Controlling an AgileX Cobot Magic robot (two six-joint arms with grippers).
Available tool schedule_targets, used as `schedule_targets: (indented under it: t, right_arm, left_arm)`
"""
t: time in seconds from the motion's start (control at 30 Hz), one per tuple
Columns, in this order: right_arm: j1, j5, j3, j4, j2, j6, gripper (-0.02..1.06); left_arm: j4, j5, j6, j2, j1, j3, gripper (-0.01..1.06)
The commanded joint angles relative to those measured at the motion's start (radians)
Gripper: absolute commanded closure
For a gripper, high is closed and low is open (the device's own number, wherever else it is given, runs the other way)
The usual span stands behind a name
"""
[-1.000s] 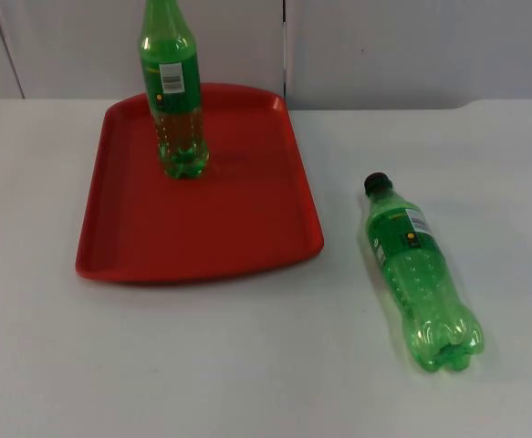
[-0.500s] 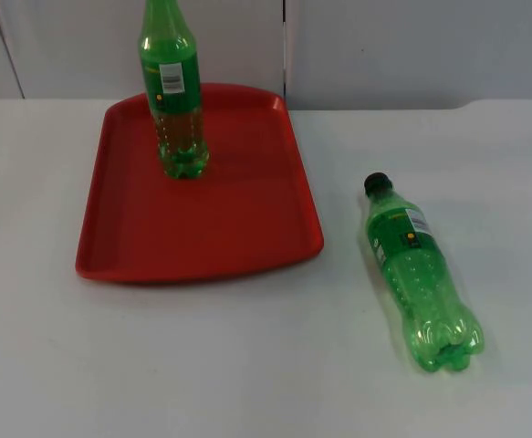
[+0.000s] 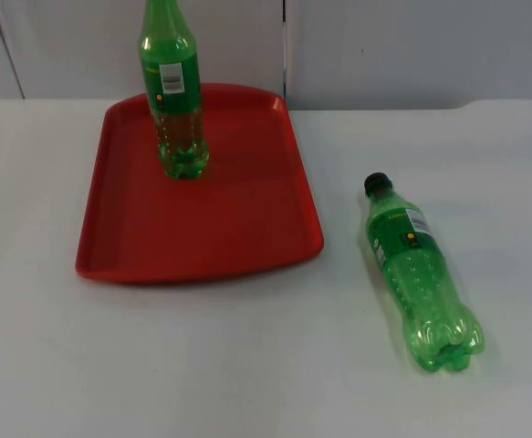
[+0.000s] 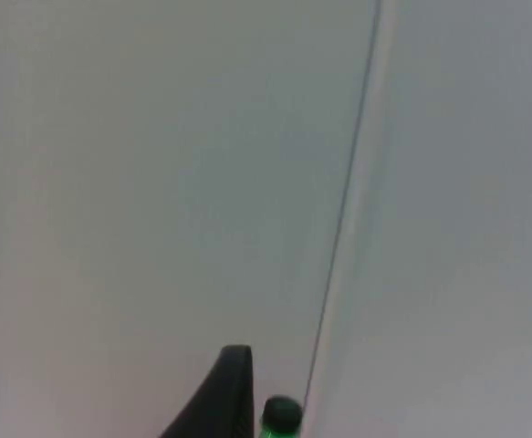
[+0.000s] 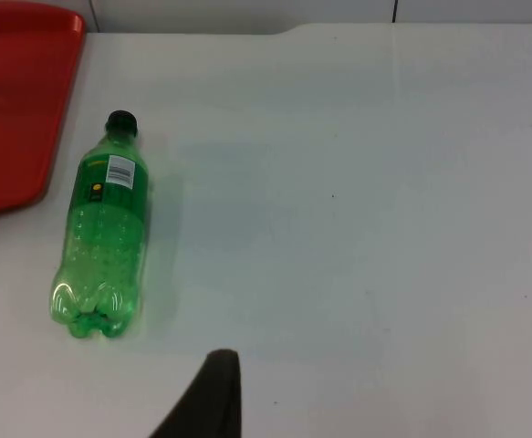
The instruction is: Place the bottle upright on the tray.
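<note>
From the left wrist camera I look straight at the grey partition wall (image 4: 156,182), with a thin dark vertical seam (image 4: 343,228) running down it and leaning slightly. One black fingertip (image 4: 220,397) of the left gripper rises in front of the wall. Just beside it I see a black bottle cap (image 4: 281,415) poking up (the bottle below the cap is cut off). I cannot tell how the fingers stand.
</note>
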Motion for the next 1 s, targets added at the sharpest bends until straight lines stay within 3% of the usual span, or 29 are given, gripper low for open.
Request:
schedule_targets:
  t: [0.0,0.17,0.33,0.5,0.53,0.63,0.67,0.7,0.8,0.97]
  right_arm:
    - [-0.007,-0.007,0.003,0.004,-0.003,-0.003,0.0]
    - [-0.007,-0.007,0.003,0.004,-0.003,-0.003,0.0]
    - [-0.007,-0.007,0.003,0.004,-0.003,-0.003,0.0]
    - [-0.007,-0.007,0.003,0.004,-0.003,-0.003,0.0]
    - [-0.007,-0.007,0.003,0.004,-0.003,-0.003,0.0]
    - [-0.007,-0.007,0.003,0.004,-0.003,-0.003,0.0]
    - [-0.007,-0.007,0.003,0.004,-0.003,-0.003,0.0]
    - [-0.007,-0.007,0.003,0.004,-0.003,-0.003,0.0]
    - [-0.007,-0.007,0.003,0.004,-0.003,-0.003,0.0]
    - [-0.007,-0.007,0.003,0.004,-0.003,-0.003,0.0]
  left_arm:
    - [-0.059,0.029,0.018,-0.03,-0.003,0.034,0.0]
    - [-0.177,0.097,0.132,-0.119,-0.003,0.123,0.0]
    - [-0.322,0.223,0.311,-0.219,-0.003,0.183,0.0]
    - [-0.619,0.506,0.68,-0.337,-0.061,0.203,0.0]
    - [-0.619,0.506,0.68,-0.337,-0.061,0.203,0.0]
    - [-0.864,0.634,0.996,-0.404,-0.124,0.203,0.0]
    - [-0.922,0.658,1.051,-0.419,-0.142,0.203,0.0]
    - [-0.922,0.658,1.051,-0.419,-0.142,0.203,0.0]
    - [-1.008,0.77,1.158,-0.47,-0.185,0.203,0.0]
    - [-1.01,0.9,1.194,-0.53,-0.211,0.203,0.0]
